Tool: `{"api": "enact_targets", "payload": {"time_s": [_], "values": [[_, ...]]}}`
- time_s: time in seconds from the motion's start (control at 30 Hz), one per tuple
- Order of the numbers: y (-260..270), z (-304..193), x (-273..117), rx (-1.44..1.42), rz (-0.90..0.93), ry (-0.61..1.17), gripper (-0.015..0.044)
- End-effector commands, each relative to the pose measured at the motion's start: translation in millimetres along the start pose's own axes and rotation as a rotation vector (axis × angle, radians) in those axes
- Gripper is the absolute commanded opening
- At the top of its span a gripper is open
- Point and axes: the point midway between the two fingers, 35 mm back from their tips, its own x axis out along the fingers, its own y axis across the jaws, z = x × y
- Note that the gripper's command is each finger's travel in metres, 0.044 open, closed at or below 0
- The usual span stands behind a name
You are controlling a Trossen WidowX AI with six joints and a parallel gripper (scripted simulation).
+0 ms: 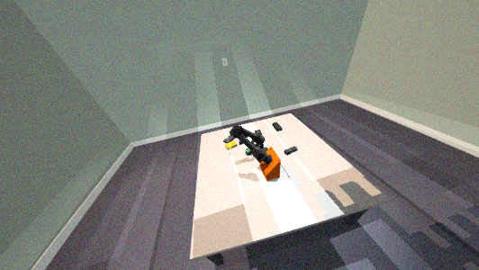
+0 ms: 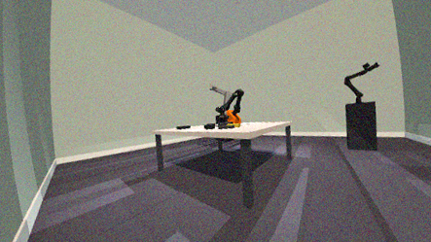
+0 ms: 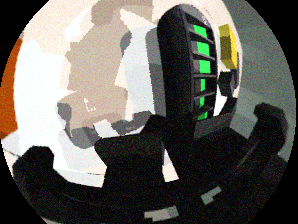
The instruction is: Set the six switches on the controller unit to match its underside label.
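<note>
Jaws together and empty, the gripper [image 1: 258, 140] [image 3: 153, 117] hung just beside the near end of the six-switch controller unit [image 3: 178, 65], whose long axis ran away from the fingertips.

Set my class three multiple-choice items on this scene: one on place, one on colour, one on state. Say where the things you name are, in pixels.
1. In the wrist view, where is the yellow block [image 1: 230, 145] [image 2: 235, 124] [image 3: 228, 46]?
A. Left of the controller unit [image 1: 248, 153] [image 3: 175, 70]
B. Right of the controller unit
C. On top of the controller unit

2. Which bright colour shows in the unit's row of switches [image 3: 204, 66]?
A. Blue
B. Red
C. Green

3. How is the unit turned in the wrist view?
A. Switch side exposed
B. Underside label exposed
C. Switch side hidden

Answers:
1. B: the yellow block appears beyond the unit's right edge.
2. C: bright green patches run down the row.
3. A: the switch row is in plain sight and no label shows.
</note>
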Motion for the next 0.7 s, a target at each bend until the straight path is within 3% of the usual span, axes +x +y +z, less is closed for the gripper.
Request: {"api": "enact_targets", "payload": {"time_s": [0.0, 0.67], "values": [[-3.5, -1.4, 0.5, -0.001, -0.001, 0.005, 0.0000], [-11.9, -1.6, 3.1, -0.001, -0.002, 0.005, 0.0000]]}}
